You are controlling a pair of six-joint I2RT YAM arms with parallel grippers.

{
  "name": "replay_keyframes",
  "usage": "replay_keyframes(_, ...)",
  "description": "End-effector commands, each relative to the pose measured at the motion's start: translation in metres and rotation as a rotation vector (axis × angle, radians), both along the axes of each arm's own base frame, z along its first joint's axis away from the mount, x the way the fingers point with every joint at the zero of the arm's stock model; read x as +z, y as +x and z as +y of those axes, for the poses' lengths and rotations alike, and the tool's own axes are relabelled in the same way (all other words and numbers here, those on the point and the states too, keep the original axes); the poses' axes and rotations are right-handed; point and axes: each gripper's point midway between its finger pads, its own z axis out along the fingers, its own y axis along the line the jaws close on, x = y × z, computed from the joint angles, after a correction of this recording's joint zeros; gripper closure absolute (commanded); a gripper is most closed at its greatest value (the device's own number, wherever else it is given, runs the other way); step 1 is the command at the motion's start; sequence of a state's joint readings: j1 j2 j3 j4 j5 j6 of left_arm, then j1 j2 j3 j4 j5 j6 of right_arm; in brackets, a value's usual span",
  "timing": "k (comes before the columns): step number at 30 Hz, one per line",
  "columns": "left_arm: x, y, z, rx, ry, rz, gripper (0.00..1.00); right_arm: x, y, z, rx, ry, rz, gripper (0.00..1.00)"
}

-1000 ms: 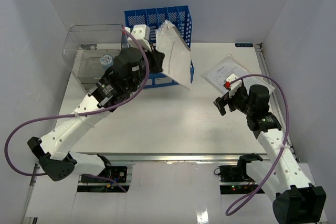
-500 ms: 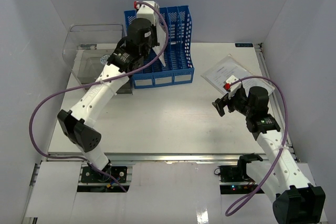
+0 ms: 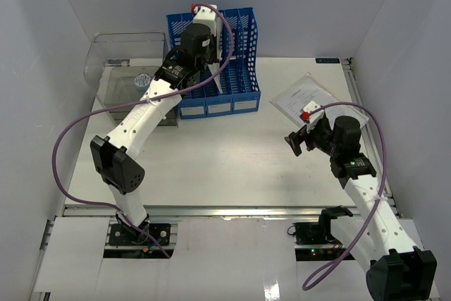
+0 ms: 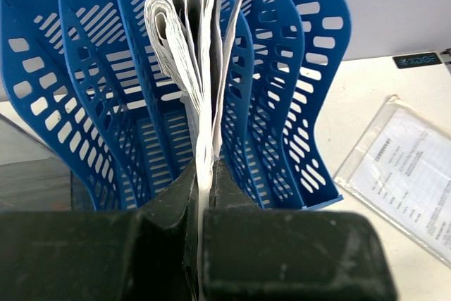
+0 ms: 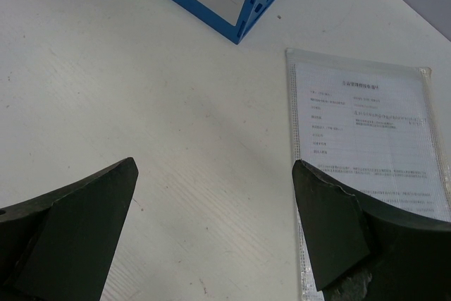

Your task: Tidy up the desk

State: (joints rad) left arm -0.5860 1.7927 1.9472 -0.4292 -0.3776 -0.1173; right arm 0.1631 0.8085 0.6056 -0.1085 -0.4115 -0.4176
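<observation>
We see the desk [image 3: 232, 167] lying flat and filling most of the top view, with its long axis running left to right. One long side follows the near rail [image 3: 225, 211] above the arm bases, and the other meets the back wall. White walls [image 3: 42, 68] close it in on the left, back and right.

At the far edge, left of centre, stands a blue rack [image 3: 243, 40] with its slots running front to back. A clear box [image 3: 116, 61] sits just beside it in the far left corner. A paper in a clear sleeve [image 3: 301, 96] lies flat at the far right, turned at an angle, with one corner near the right edge.

The left gripper [image 4: 202, 195] reaches over the rack from the near side and is pinched narrow on the near edge of a sheaf of papers [image 4: 187, 40]. The papers stand upright in one of the middle slots and fan apart at the top. We cannot tell whether they reach the slot floor.

The right gripper [image 5: 213, 174] hovers above the desk just near the sleeve's near corner. Its jaws are spread wide and hold nothing.

A broad stretch of bare white top runs between the rack and the near rail, and between the two arms. It is tighter along the far edge, where the rack, box and sleeve crowd the wall.
</observation>
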Motion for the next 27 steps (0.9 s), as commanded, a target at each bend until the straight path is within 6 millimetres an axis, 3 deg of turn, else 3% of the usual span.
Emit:
replay_keyframes(1, 0.096, -0.026, -0.014, -0.094, -0.213, -0.179, 1.0, 0.007, 0.002, 0.002, 0.007, 0.019, -0.031, 0.03)
replay_keyframes(5, 0.125, -0.045, -0.021, -0.108, -0.231, -0.237, 1.0, 0.005, 0.002, 0.002, 0.008, 0.022, -0.023, 0.03)
replay_keyframes(8, 0.132, -0.047, -0.025, -0.115, -0.228, -0.251, 1.0, 0.004, 0.003, 0.002, 0.006, 0.021, -0.02, 0.03)
replay_keyframes(21, 0.11, -0.039, -0.086, -0.212, -0.225, -0.212, 1.0, 0.001, 0.004, 0.001, -0.004, 0.018, -0.012, 0.04)
replay_keyframes(25, 0.116, -0.042, -0.088, -0.181, -0.203, -0.237, 1.0, 0.0, 0.003, 0.002, 0.003, 0.019, -0.007, 0.04)
replay_keyframes(27, 0.125, -0.043, -0.078, -0.138, -0.204, -0.258, 1.0, 0.0, 0.003, 0.002, 0.005, 0.021, -0.008, 0.04)
